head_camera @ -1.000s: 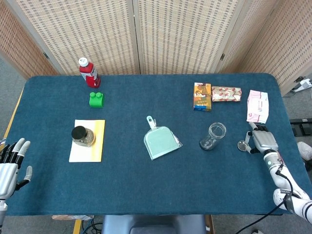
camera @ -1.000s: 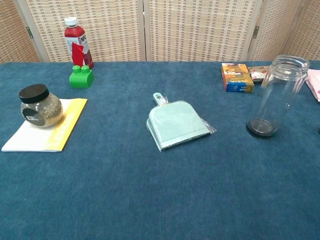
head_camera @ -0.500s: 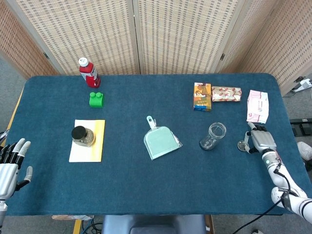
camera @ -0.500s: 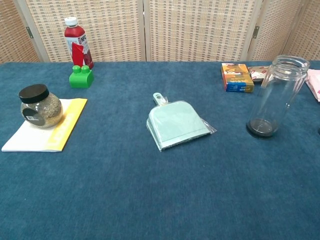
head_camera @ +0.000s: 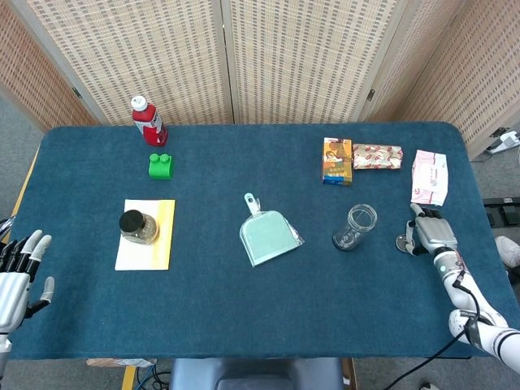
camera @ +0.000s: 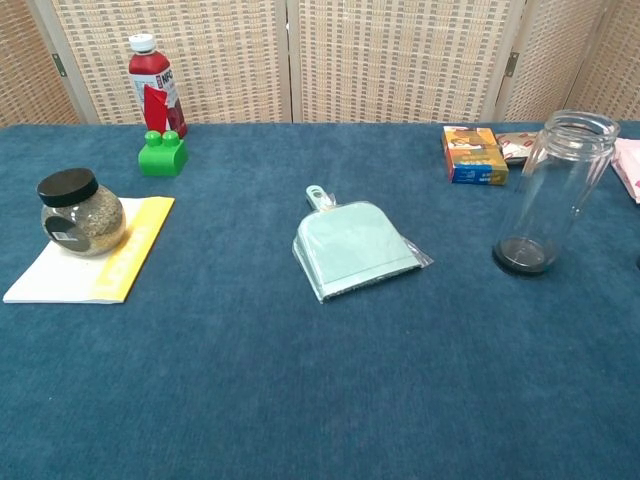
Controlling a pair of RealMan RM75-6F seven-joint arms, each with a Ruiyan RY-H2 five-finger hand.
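Head view: blue-clothed table (head_camera: pixel 260 317), wicker screens (head_camera: pixel 309 57)

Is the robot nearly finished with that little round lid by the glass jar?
Nothing looks finished. The right hand rests beside the small round metal lid, touching or nearly so; a grip is unclear. The clear glass jar stands open, lidless. The left hand waits open at the table's edge.

One red bottle (head_camera: pixel 149 120), one green block (head_camera: pixel 160 165), two jars — one lidded (head_camera: pixel 137 227), one clear (head_camera: pixel 355 227) — one dustpan (head_camera: pixel 269 235).
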